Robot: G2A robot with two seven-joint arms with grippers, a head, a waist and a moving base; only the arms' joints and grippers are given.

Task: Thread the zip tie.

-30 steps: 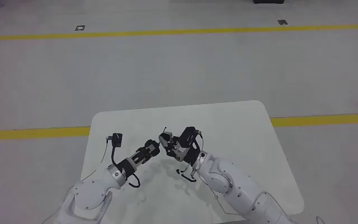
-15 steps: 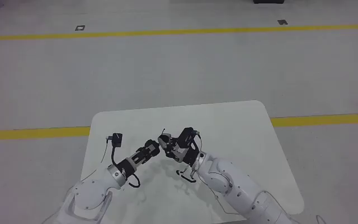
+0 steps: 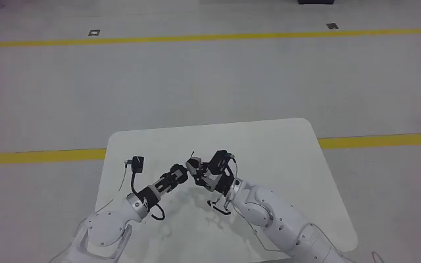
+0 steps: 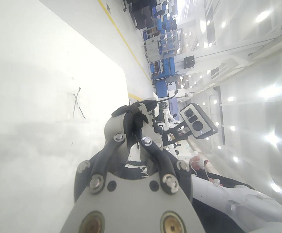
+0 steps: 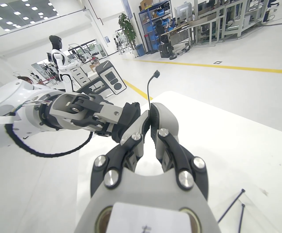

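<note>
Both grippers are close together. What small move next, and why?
Probably raise the left gripper toward the head of the zip tie: the tie stands upright, pinched in the shut right gripper, and the left gripper sits shut beside it, lower down.

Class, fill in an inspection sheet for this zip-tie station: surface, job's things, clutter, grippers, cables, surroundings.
Surface: white table with rounded corners.
Job's things: black zip tie held upright above the table, head uppermost; two spare ties lying crossed on the table.
Clutter: nothing seen.
Grippers: right gripper shut on the zip tie's strap; left gripper shut, its tip close beside the right one; whether it grips the tie cannot be told.
Cables: black cable looped at the left arm's wrist.
Surroundings: grey floor with yellow lines; shelving and a plant in the room behind.
</note>
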